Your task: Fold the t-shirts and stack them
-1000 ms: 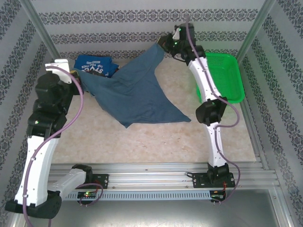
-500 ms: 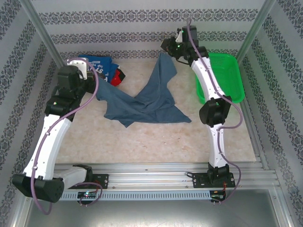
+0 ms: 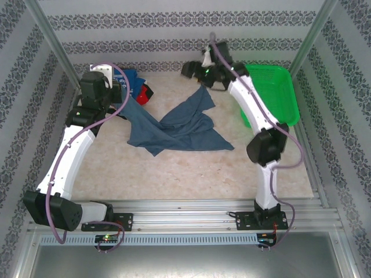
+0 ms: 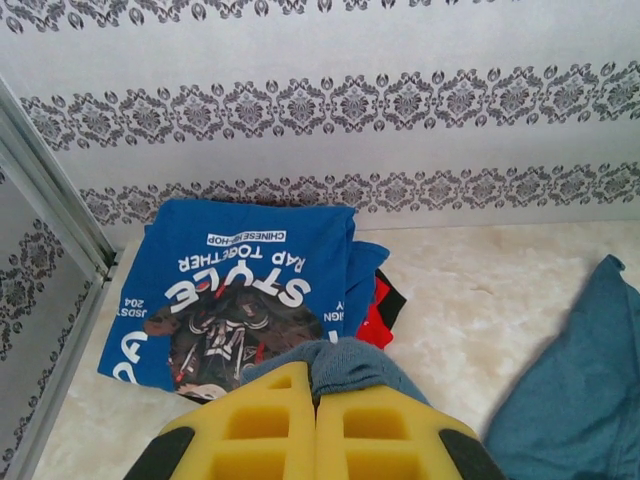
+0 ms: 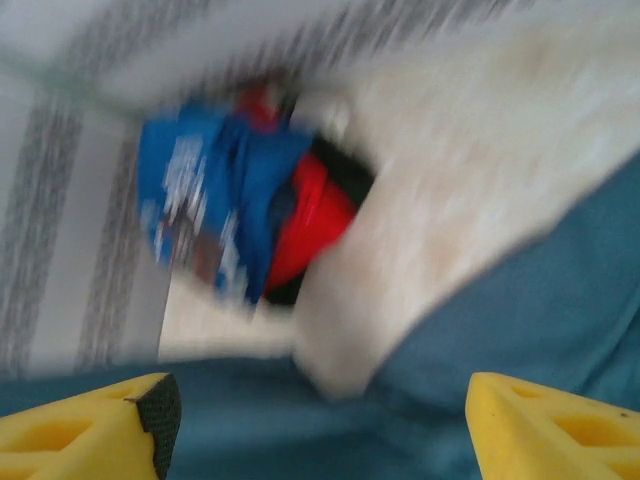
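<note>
left arm (image 3: 68,155): stretched from its base toward the far wall, well left of the basket (image 3: 285,87), elbow bent, wrist tipped down.
left gripper (image 4: 316,398): pads pressed together, pinching a bunched fold of the slate shirt (image 4: 338,362).
right arm (image 3: 255,110): reaching up and inward, wrist just left of the basket's far corner.
right gripper (image 5: 320,425): pads spread wide, nothing between them, slate cloth beneath; view blurred.
slate shirt: crumpled on the table (image 3: 191,174) left of the basket, one corner drawn up to the left gripper, another pointing toward the right gripper, a flat tip lying nearer the bases.
stack: printed blue shirt (image 4: 235,285) folded on top, white lettering and a dark graphic showing; red shirt (image 4: 377,318) and a black edge (image 4: 394,297) peeking from under it; far left of the basket, in the wall corner.
</note>
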